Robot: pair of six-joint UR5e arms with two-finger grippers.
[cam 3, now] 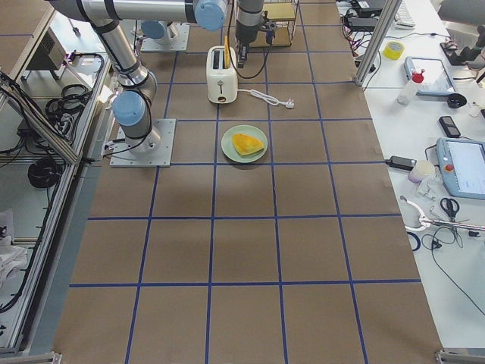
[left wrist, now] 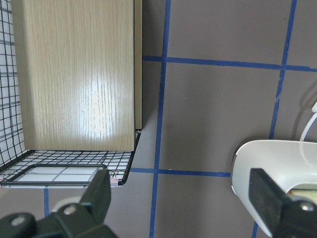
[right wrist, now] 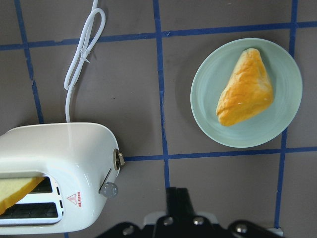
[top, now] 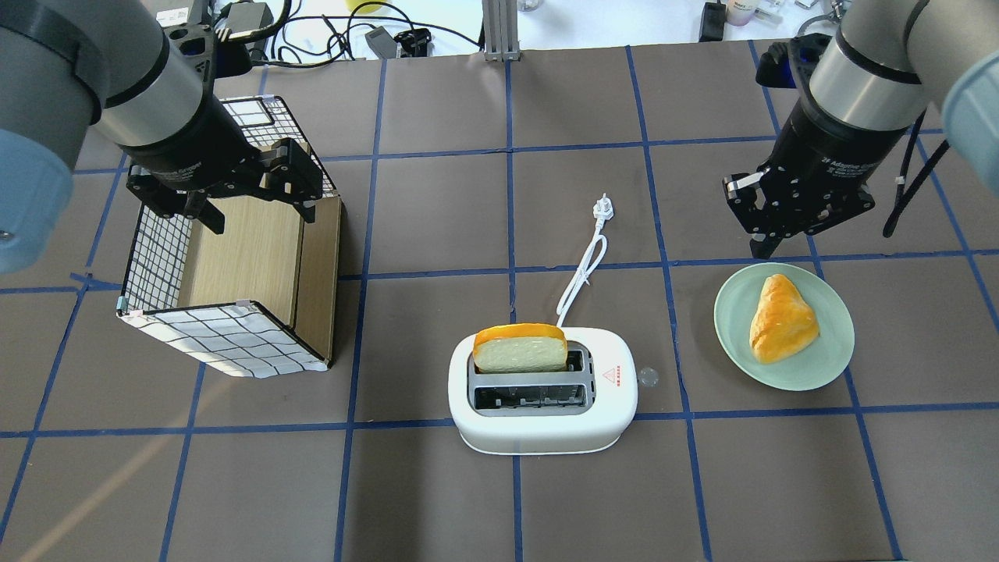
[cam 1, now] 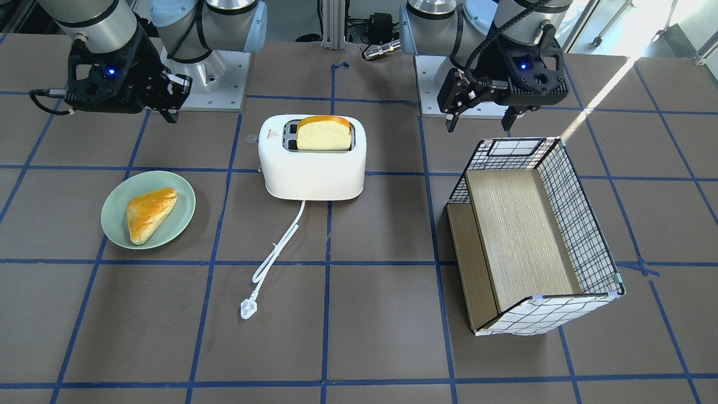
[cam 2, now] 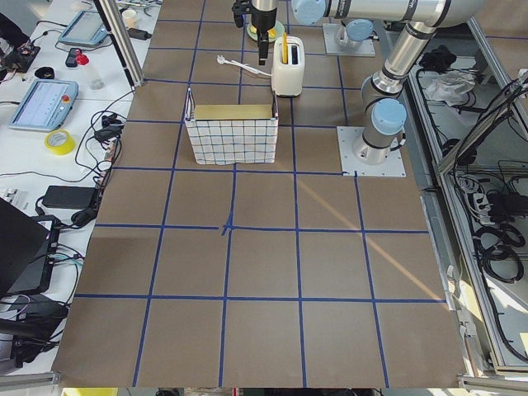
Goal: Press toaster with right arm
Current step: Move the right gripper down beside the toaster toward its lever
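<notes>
We saw the brown table [top: 437, 234], gridded with blue tape, with both arms held above its far half in the overhead view. The left arm [top: 148, 86] reached in over the wire basket [top: 226, 343], which had a checked lining and a wood-grain panel and sat at the left of the table, well apart from everything else.

The right arm [top: 858, 78] came in from the far right. The white toaster [top: 538, 433] stood upright on the near middle of the table, between the basket and the plate, with neither arm touching it. The pale green plate [top: 827, 359] lay to the toaster's right, near it but apart.

The left gripper [top: 257, 211] hung over the basket's far end with its fingers spread wide apart, nothing between them. The right gripper [top: 761, 250] hung by the plate's far left rim, to the far right of the toaster and clear of it. Its fingers [right wrist: 178, 196] were pressed together and held nothing.

A golden triangular pastry [top: 780, 318] lay on the plate. A slice of bread [top: 519, 351] stood up out of the toaster's far slot, while the near slot showed only metal. The white cord [top: 581, 273] ran from the toaster's far side across the table to its plug [top: 603, 208], which lay loose. The small lever knob [top: 647, 378] stuck out of the toaster's right end, on the plate's side.
</notes>
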